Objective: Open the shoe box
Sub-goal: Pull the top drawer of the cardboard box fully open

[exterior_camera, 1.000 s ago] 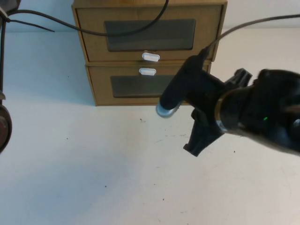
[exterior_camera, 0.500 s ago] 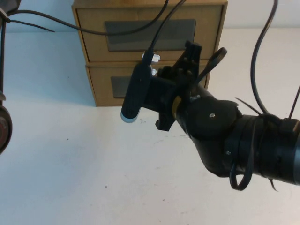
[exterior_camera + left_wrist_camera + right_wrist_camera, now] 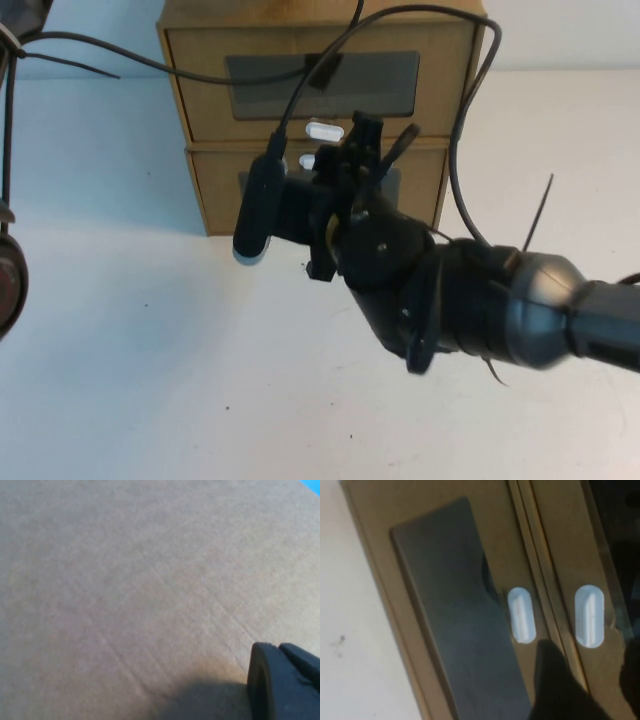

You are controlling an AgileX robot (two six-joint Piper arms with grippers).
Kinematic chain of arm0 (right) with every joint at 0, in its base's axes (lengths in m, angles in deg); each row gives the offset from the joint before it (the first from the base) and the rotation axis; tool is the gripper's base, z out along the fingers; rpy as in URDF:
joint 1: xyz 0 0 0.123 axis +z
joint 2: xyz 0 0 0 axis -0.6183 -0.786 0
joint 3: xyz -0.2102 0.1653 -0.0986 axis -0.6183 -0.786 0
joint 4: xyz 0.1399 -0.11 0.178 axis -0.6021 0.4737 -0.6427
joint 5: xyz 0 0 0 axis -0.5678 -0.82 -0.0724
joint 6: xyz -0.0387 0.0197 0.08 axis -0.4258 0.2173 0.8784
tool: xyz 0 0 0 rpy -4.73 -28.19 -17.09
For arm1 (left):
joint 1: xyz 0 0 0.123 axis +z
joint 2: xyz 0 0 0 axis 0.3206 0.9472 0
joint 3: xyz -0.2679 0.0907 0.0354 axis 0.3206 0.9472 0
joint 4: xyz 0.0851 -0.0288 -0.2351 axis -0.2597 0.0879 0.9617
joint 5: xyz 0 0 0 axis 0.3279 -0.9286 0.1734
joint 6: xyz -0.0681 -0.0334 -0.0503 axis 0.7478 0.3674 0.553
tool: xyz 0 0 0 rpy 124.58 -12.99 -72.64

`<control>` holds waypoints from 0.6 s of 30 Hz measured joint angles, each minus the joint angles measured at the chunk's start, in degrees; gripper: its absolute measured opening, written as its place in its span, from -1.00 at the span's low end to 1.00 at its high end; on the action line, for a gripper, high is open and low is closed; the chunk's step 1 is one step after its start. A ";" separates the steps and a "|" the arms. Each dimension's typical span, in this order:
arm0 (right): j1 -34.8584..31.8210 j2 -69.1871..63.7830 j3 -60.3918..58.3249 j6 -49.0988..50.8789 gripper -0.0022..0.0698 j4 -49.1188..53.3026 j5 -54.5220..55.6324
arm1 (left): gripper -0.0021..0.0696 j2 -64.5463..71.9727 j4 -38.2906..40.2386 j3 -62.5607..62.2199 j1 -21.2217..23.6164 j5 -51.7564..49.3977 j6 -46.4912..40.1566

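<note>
High view: two shoe boxes (image 3: 200,75), two white handles (image 3: 323,130); right gripper (image 3: 386,130) spread before them; left gripper (image 3: 282,685) at cardboard (image 3: 125,580), grip unclear

Right gripper (image 3: 385,138) extended forward, jaws apart, left gripper (image 3: 281,686) barely showing

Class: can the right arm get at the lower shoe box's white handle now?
Probably yes: the right gripper hangs open before the shoe boxes, nothing between it and the lower handle. The left gripper sits close over cardboard, elsewhere.
</note>
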 joint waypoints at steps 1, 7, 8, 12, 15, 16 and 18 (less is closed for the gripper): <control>-0.49 -0.64 0.69 0.00 -0.20 0.00 -0.15 | -0.95 0.00 0.00 0.00 0.00 0.00 0.00; -2.66 -3.54 4.39 0.22 -0.19 0.00 -0.54 | -0.95 0.00 0.00 0.00 0.00 0.00 0.13; -2.94 -3.66 4.50 0.22 -0.19 0.00 -0.25 | -0.95 0.00 0.00 0.00 0.00 0.00 0.26; -4.16 -3.89 4.89 0.24 -0.23 0.00 1.73 | -0.95 0.00 0.00 0.00 0.00 0.00 0.39; -4.69 -4.59 5.71 0.34 -0.28 0.15 2.31 | -0.95 0.00 0.00 0.00 0.00 0.00 0.52; -4.93 -5.05 6.01 0.34 -0.29 0.15 2.43 | -0.95 0.00 0.00 0.00 0.00 0.00 0.63; -5.35 -5.90 6.83 0.34 -0.30 0.15 2.52 | -0.95 0.00 0.00 0.00 0.00 0.00 0.68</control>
